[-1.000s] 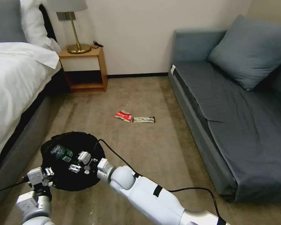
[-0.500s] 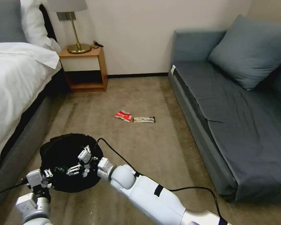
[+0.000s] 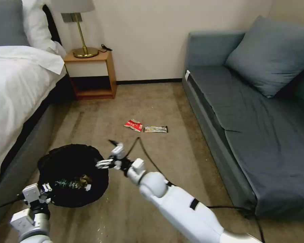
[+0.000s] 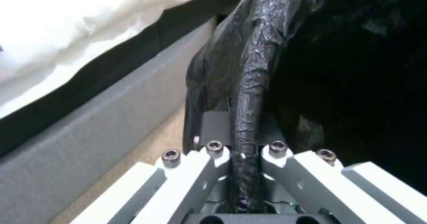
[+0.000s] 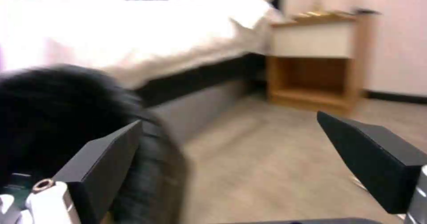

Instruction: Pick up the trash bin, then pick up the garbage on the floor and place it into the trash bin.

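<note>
Trash bin: a low round bin lined with a crinkly black bag, on the carpet beside the bed, near the robot's left side.
Bin contents: a bottle with a green label and a crumpled brown paper bag lie inside, side by side.
Left gripper: at the near rim of the bin; in the left wrist view its jaws are closed tight on the bag-covered rim, which runs straight between them.
Right gripper: just beside the bin's right edge, above the carpet; jaws spread wide with nothing between them, as the right wrist view shows.
Snack packet: red and white, flat on the carpet farther out from the robot, well apart from the bin.
Bar wrapper: long, dark at both ends, just beside the snack packet on its right.
Bed: white bedding over a grey base, along the left.
Nightstand: wooden, against the far wall, carrying a brass lamp.
Sofa: grey-blue, along the right, with a cushion at its far end.
Carpet: tan, between bed and sofa.
</note>
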Robot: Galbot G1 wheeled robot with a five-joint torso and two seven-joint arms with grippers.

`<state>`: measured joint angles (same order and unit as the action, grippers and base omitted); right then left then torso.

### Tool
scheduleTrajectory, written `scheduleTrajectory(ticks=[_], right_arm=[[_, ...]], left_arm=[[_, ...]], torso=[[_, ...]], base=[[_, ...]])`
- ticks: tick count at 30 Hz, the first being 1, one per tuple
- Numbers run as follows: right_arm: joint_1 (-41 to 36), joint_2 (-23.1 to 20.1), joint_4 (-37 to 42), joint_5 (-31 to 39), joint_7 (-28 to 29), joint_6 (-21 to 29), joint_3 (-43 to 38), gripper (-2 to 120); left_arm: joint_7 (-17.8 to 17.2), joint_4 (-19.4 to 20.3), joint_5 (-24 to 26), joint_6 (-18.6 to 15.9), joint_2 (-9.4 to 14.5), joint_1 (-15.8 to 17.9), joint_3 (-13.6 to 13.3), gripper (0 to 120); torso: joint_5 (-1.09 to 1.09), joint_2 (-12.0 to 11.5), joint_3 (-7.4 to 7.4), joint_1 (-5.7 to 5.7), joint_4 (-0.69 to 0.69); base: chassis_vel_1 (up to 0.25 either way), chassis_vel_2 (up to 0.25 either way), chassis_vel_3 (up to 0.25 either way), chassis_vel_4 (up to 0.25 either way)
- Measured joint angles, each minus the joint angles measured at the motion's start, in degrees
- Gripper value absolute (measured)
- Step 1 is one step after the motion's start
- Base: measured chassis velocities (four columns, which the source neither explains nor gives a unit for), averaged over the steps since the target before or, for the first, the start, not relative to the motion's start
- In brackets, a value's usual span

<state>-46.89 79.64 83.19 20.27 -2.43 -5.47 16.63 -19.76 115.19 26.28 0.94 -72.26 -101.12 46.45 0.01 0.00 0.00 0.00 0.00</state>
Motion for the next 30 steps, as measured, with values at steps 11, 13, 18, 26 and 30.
scheduleTrajectory(ticks=[11,13,18,26,30], right_arm=[[-5.90,-5.58,1.39,2.39,4.39,4.58,-6.98,100],[-6.23,-5.57,0.83,2.56,4.92,4.89,-7.60,100],[-6.43,-4.36,-1.14,2.16,5.64,4.87,-9.24,100],[-6.21,-3.87,-2.26,1.88,5.73,4.10,-9.39,100],[-6.00,-3.43,-3.19,1.70,5.73,3.43,-9.59,100]], left_arm=[[-0.04,-0.15,0.19,0.04,-0.12,0.25,-0.10,4],[-0.05,-0.12,0.11,0.04,-0.17,0.24,-0.14,4],[-0.07,-0.04,-0.14,0.07,-0.16,0.21,-0.23,4],[-0.07,-0.43,-0.74,0.67,-0.04,0.18,-0.24,4],[-0.07,-0.74,-0.73,0.68,0.09,0.37,-0.24,4]], torso=[[0.00,0.00,0.00,0.00,-0.01],[0.00,0.00,0.00,0.00,0.00],[0.00,0.00,0.00,0.00,0.01],[-0.01,0.00,0.00,0.00,0.01],[-0.01,0.00,0.00,0.00,0.01]], base=[[0.000,0.000,0.000,0.000],[0.000,0.000,0.000,0.000],[0.000,0.000,0.000,0.000],[0.000,0.000,0.000,0.000],[0.000,0.000,0.000,0.000]])
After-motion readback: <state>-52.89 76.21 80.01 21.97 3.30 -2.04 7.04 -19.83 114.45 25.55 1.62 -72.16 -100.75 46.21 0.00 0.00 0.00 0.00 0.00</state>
